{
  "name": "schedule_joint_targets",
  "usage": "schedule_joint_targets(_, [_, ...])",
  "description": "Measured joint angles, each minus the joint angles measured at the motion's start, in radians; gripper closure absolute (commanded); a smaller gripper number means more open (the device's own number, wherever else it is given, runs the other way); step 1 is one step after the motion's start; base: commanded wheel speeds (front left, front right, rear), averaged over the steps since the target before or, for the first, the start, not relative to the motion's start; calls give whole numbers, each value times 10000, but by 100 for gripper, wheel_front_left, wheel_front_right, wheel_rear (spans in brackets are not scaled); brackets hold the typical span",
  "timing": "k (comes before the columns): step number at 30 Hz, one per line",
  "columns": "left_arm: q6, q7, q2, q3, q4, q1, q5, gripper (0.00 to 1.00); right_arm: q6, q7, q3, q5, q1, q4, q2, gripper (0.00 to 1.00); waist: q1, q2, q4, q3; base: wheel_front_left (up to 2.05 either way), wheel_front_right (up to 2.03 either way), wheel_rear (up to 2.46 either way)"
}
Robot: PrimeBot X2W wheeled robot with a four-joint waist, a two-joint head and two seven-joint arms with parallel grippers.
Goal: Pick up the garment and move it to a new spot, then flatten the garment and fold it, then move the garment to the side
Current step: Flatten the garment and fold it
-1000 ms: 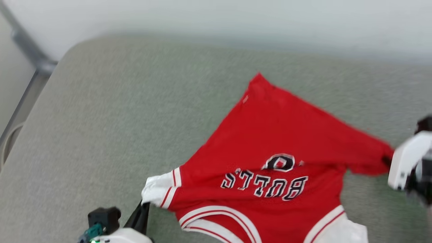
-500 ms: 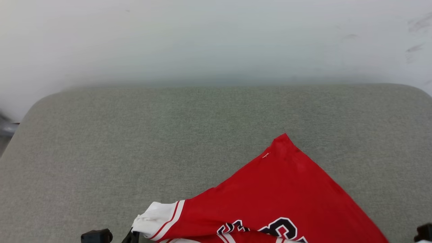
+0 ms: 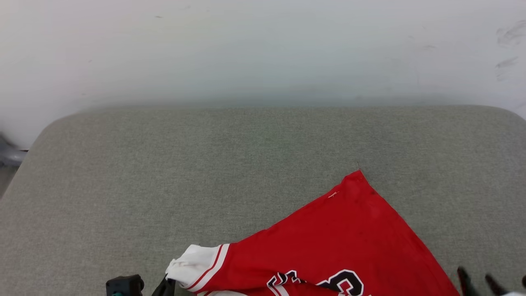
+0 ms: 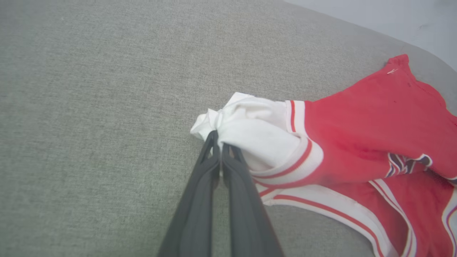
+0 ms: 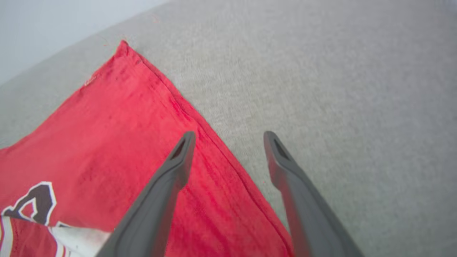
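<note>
The garment, a red jersey with black white-outlined lettering, lies on the grey fabric surface at the head view's lower right. Its white sleeve with red-striped trim points left. My left gripper is shut on the bunched tip of that white sleeve; its dark fingers show at the bottom left. My right gripper is open just above the garment's straight red edge, holding nothing. Its fingertips poke in at the head view's lower right corner.
The grey padded surface has rounded far corners and ends at a white wall. A grey metal frame part shows off its left edge. Bare surface stretches left of and beyond the garment.
My right gripper has let go of the garment's red edge and now stands open. The head camera has tilted up, so the garment sits lower in view. The left gripper keeps its hold.
</note>
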Motion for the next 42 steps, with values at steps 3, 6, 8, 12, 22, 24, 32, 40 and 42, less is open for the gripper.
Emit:
schedule_joint_targets(3, [-61,-31,-56,-79,-59,-341,148,100,0,-1689,274,-65,-1048,332,-299,0,0,0,174,188,0,0,0])
schedule_joint_targets(6, [-150,10,-81,-113,-151,-710,244,100,0,-1898,740,10,-2024,1012,-709,0,0,0,297,471,0,0,0])
schedule_joint_targets(8, [-190,2,-117,-123,-196,-1056,330,100,0,-1755,1227,98,-2865,1507,-1097,0,2,0,384,747,0,0,0])
schedule_joint_targets(12, [-314,-4,-240,-198,-244,-1601,510,100,0,-316,2481,529,-4513,2374,-1898,0,3,0,607,1325,0,0,0])
schedule_joint_targets(22, [-500,-151,-558,-366,-535,-2719,901,100,0,3536,4959,1649,-7729,3162,-3139,0,4,0,1273,2736,0,0,0])
schedule_joint_targets(24, [-523,-217,-614,-380,-598,-2872,972,100,0,3814,5288,1720,-8108,3321,-3218,0,3,0,1399,3008,0,0,0])
schedule_joint_targets(32, [-589,-387,-738,-414,-631,-3150,1122,100,-21,5026,6608,2531,-9171,4491,-3480,62,-1,-1,1844,3898,0,0,0])
schedule_joint_targets(40, [-566,-412,-727,-303,-372,-3050,949,100,0,4621,7093,3045,-9267,4899,-3379,100,0,0,1735,3528,0,0,0])
schedule_joint_targets(42, [-514,-410,-646,-224,-301,-2962,918,100,-2,4238,7079,3114,-9252,5001,-3287,100,0,0,1661,3301,0,0,0])
